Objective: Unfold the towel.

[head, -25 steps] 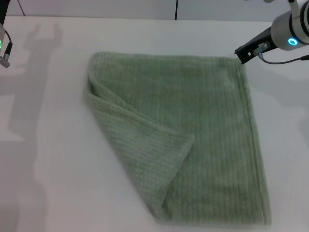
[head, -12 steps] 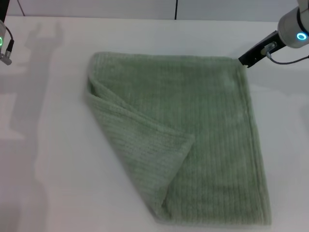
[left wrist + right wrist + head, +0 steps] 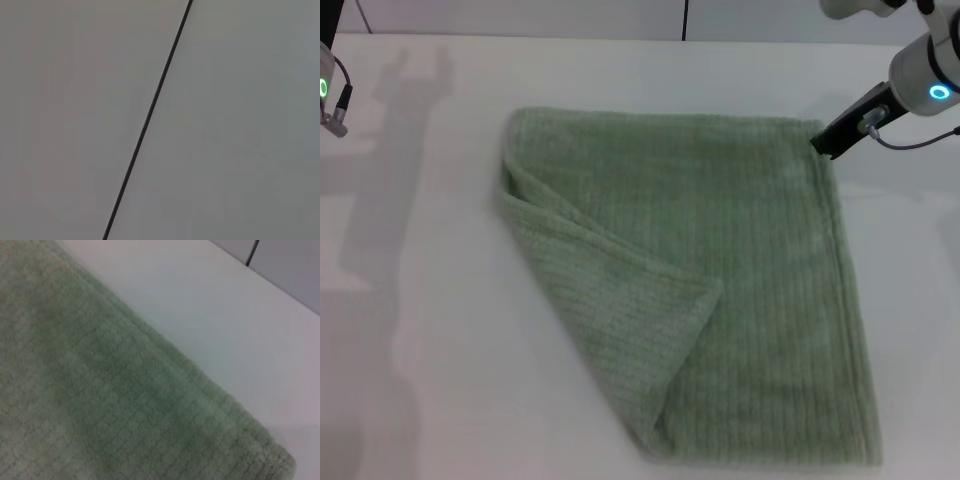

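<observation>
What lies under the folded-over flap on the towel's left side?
Under the flap only more of the same towel shows, lying on the white table. Whatever the flap covers is hidden. The right gripper is at the far right corner.

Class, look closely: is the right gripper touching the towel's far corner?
Cannot tell. In the head view the right gripper overlaps the towel corner, but contact or hovering isn't plain.

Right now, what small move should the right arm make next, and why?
Probably lower the right gripper onto the towel's far right corner to pinch it: it hovers at that corner, and the left part is still folded over. The left gripper stays parked far left.
</observation>
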`<state>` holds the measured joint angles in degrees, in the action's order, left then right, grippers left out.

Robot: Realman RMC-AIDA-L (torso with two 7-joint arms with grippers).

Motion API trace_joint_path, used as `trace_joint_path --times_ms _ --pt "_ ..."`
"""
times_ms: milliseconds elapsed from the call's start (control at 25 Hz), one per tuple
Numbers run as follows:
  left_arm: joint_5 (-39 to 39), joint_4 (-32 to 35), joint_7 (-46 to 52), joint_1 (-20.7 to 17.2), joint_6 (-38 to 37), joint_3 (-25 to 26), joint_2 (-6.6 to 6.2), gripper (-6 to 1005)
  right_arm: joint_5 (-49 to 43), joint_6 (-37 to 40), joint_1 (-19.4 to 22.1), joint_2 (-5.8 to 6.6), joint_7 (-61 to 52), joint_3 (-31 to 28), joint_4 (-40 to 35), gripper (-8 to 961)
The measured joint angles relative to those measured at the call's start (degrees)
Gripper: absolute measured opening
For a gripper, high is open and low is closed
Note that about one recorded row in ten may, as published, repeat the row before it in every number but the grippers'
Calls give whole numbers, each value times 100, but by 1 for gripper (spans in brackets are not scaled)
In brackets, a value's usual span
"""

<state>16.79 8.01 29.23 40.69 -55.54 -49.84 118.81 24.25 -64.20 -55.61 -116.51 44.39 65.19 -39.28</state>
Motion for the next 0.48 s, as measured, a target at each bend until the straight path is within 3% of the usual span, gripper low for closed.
trace_joint_path --times_ms 480 --pt "0 -39 4 0 29 0 2 583 245 311 -16 -7 407 -51 383 8"
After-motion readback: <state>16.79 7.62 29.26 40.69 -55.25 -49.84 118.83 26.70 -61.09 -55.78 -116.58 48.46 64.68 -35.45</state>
